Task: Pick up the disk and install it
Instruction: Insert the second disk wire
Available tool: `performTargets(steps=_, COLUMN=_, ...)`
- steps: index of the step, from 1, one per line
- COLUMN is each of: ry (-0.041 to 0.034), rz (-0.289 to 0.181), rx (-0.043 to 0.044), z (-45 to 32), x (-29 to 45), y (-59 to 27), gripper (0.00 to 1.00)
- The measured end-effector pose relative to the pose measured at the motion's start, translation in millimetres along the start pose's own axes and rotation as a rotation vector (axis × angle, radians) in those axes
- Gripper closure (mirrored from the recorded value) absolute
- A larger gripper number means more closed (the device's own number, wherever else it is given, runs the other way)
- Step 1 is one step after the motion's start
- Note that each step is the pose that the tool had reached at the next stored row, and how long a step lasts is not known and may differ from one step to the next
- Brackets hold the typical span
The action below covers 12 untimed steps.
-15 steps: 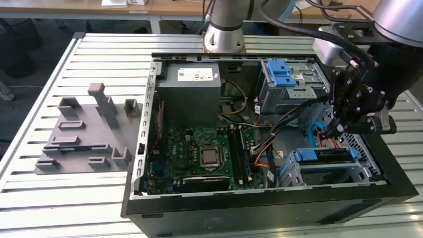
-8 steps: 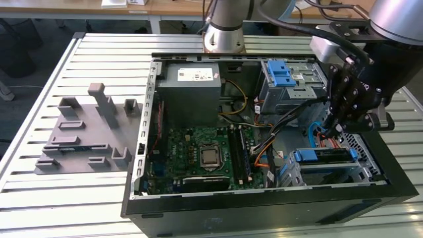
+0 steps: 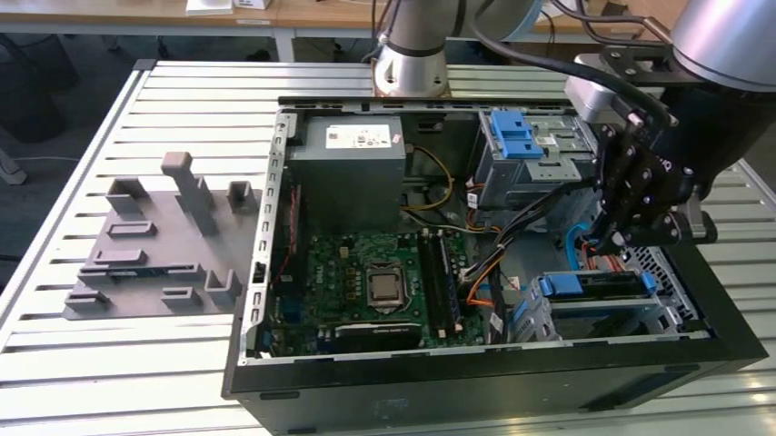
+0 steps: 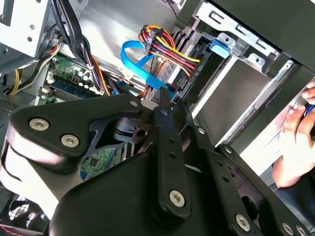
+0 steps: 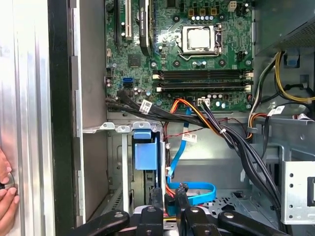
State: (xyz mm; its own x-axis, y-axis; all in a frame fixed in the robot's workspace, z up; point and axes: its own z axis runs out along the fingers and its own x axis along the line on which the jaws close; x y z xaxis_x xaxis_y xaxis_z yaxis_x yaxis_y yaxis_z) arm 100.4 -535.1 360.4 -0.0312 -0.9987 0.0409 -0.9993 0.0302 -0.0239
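Disk [image 3: 597, 289], with its blue rails, sits in the lower drive bay of the open computer case [image 3: 485, 381], at the corner nearest the exterior view's right; in the first wrist view its blue front tab [image 5: 145, 152] shows between the bay's metal walls.

The robot arm [image 3: 715, 54] reaches in from the exterior view's upper right and bends down over the case, so that the gripper [image 3: 606, 243] hangs inside it, just above the disk and apart from it. In the second wrist view the two black fingers [image 4: 165, 110] lie close together with their tips almost meeting, and nothing is held between them; a blue flat cable [image 4: 140, 61] and a bundle of coloured wires [image 4: 165, 49] lie just beyond the tips.

A person's hand [image 4: 295, 142] is some way off from the outer edge of the case. The case lies on its side on a slatted metal table [image 3: 122, 363], with a grey plastic fixture [image 3: 158, 245] beside it towards the exterior view's left. Inside are the green motherboard [image 3: 376, 282] and a grey power supply box [image 3: 352, 173].
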Motion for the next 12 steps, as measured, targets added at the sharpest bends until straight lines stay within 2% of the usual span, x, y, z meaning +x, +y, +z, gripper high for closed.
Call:
performTargets(steps=9, ry=-0.0001, rz=0.000, rx=-0.0027, z=5.4, x=-1.1, y=0.2, gripper=0.75)
performTargets(steps=10, ry=0.0000, rz=0.000, rx=-0.0029, z=6.1, x=-1.2, y=0.2, gripper=0.77)
performTargets(steps=11, ry=0.0000, rz=0.000, rx=-0.0030, z=6.8, x=-1.2, y=0.2, gripper=0.83)
performTargets(steps=12, ry=-0.0014, rz=0.000, rx=-0.0031, z=7.4, x=-1.2, y=0.2, gripper=0.83)
